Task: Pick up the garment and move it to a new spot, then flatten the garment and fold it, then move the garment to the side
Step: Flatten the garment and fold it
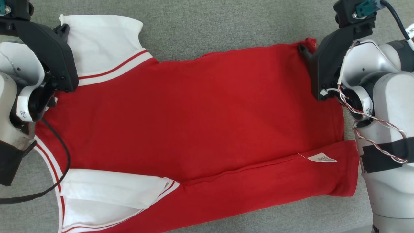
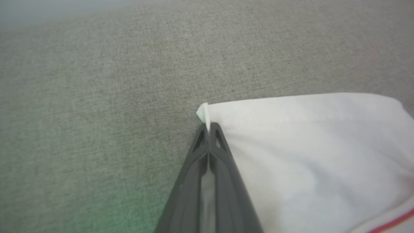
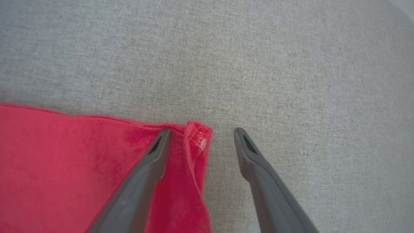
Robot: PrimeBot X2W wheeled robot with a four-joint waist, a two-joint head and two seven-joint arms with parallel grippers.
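Head view: high up, looking almost straight down on the garment (image 1: 207, 113) spread across the grey fabric surface (image 1: 226, 26); mid range, most of the garment in frame. Left wrist view: very near and low, looking along the left tool (image 2: 208, 129) at the white sleeve corner (image 2: 220, 113), grey surface beyond, blurred toward the top. Right wrist view: near, angled down along the right tool (image 3: 203, 131) at the red hem corner (image 3: 198, 136), surface beyond. Shared with head view: white sleeve corner at its upper left, red hem corner at its upper right. Wrist views: opposite ends of the garment, same grey surface.
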